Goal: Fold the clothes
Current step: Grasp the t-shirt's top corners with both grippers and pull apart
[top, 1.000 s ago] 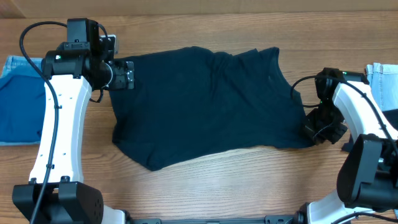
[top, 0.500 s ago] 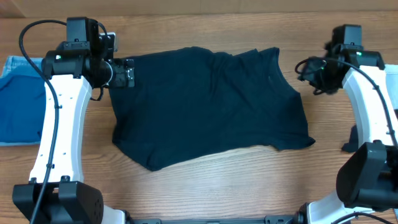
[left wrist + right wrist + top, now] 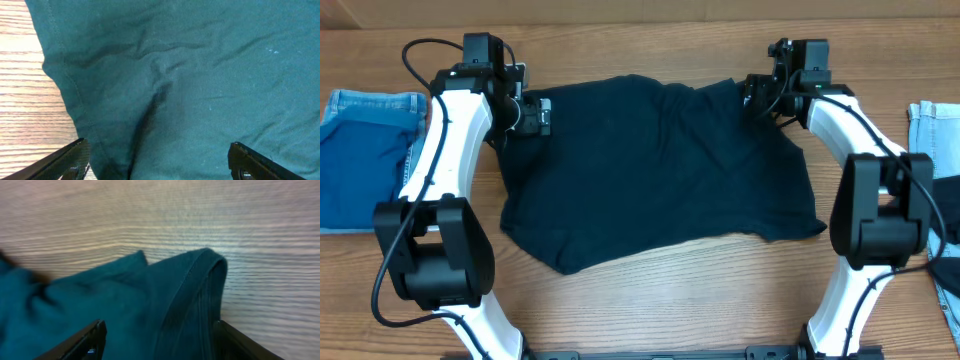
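Your counter (image 3: 720,290) lies under the dark shirt (image 3: 650,170), which is spread flat with some wrinkles. A blue denim garment (image 3: 360,150) sits well apart off the shirt's left side. Your left claw (image 3: 542,115) hangs released over the shirt's far-left corner. Your right claw (image 3: 752,95) is released over its far-right corner.

The left gripper (image 3: 542,115) lowers and the right gripper (image 3: 750,93) reaches forward (jaws apart).
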You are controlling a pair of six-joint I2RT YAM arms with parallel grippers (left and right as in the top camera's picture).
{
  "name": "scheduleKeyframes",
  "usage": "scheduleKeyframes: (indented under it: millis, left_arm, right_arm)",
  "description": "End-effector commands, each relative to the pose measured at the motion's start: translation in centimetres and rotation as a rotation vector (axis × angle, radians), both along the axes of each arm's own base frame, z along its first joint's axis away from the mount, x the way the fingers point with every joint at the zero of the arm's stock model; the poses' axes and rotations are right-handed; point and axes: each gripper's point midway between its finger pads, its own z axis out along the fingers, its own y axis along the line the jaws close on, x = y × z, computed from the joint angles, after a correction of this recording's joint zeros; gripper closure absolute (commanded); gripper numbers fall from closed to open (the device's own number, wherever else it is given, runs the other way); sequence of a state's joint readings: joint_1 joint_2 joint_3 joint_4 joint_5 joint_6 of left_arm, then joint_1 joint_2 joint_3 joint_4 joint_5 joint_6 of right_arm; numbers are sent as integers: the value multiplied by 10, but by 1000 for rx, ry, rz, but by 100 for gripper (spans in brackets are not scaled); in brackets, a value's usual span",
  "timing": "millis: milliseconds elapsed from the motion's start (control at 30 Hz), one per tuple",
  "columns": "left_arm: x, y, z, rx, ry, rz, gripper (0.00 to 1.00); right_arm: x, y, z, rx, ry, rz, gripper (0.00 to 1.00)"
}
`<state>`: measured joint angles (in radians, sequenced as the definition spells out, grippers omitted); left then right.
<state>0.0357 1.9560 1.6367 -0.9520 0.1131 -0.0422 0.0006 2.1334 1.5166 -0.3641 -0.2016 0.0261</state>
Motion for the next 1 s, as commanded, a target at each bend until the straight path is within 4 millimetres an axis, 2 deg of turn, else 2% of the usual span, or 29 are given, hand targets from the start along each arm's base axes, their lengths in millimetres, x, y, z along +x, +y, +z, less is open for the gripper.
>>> scheduleKeyframes:
  millis: [0, 100, 133, 167, 200, 233, 300, 333, 400, 500, 600, 700, 800, 867, 900, 933, 967]
  left_arm:
    - [4, 1, -2, -19, -2, 10, 9]
    - [5, 1, -2, -19, -7, 10, 9]
    - [5, 1, -2, -19, -8, 10, 8]
    - [5, 2, -2, -19, -9, 10, 8]
    - [5, 2, -2, -19, -10, 11, 8]
    - [5, 2, -2, -19, -8, 11, 7]
    - [4, 1, -2, -20, -5, 11, 7]
    - [4, 1, -2, -20, -1, 11, 7]
    - [4, 1, -2, -20, -2, 11, 7]
    - [4, 1, -2, -20, -2, 12, 7]
    - [5, 1, -2, -23, -5, 20, 3]
    - [14, 0, 1, -34, -44, 25, 1]
    - [27, -9, 8, -85, -104, 4, 1]
    - [27, -14, 9, -113, -106, -7, 4]
    - [26, -16, 9, -121, -101, -10, 7]
    - [23, -16, 8, -119, -88, -16, 8]
    - [16, -16, 6, -116, -63, -30, 11]
  right_arm:
    - [10, -1, -16, -1, -7, -2, 29]
    - [6, -1, -39, 3, 35, -3, 32]
    - [4, -1, -47, 3, 51, -4, 37]
    - [4, -1, -50, 2, 57, -4, 51]
    - [3, -3, -53, -5, 62, -12, 78]
    - [5, -19, -55, -33, 73, -120, 96]
    - [-1, -49, -60, -79, 110, -276, 96]
    - [-8, -71, -63, -97, 142, -373, 96]
    - [-27, -103, -71, -101, 217, -453, 96]
    - [-45, -132, -77, -93, 283, -529, 96]
    - [-60, -145, -82, -76, 336, -585, 96]
    - [-66, -143, -84, -79, 365, -581, 96]
    - [-67, -135, -83, -86, 374, -559, 89]
    - [-67, -135, -68, -85, 360, -560, 83]
    - [-62, -136, -47, -81, 317, -562, 78]
    - [-56, -137, -22, -75, 265, -565, 69]
    - [-51, -138, 8, -70, 210, -567, 51]
